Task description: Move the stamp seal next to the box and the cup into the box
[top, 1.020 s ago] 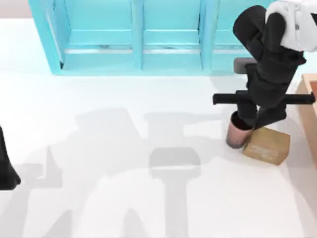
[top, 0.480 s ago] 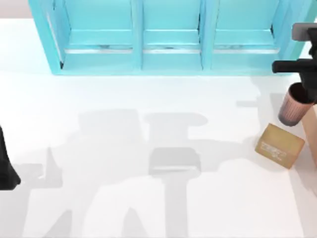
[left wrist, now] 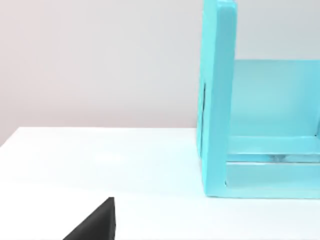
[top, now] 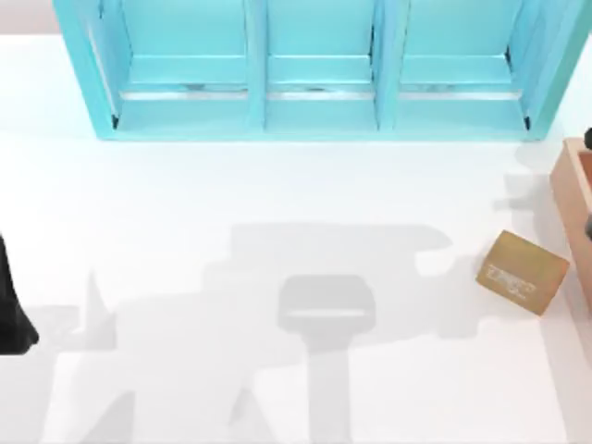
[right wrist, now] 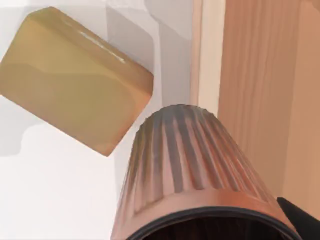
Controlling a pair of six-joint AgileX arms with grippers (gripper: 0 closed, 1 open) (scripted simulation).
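Note:
The stamp seal (top: 523, 271), a tan block with a pale mark, lies on the white table just left of the box (top: 572, 180), whose orange-tan wall shows at the top view's right edge. In the right wrist view the ribbed reddish-brown cup (right wrist: 190, 165) hangs close under the camera, held by my right gripper (right wrist: 205, 227), with one dark fingertip (right wrist: 300, 220) beside its rim. Below the cup are the box wall (right wrist: 250, 65) and the stamp seal (right wrist: 75, 80). My left arm (top: 9, 314) is parked at the table's left edge.
A turquoise shelf unit (top: 314, 69) stands along the back of the table and also appears as the turquoise shelf (left wrist: 220, 100) in the left wrist view. Arm shadows fall across the white table (top: 185, 185) in the middle.
My right arm lifted the cup from beside the stamp seal and carried it right, past the top view's edge. The stamp seal slid slightly right early on, then stayed put.

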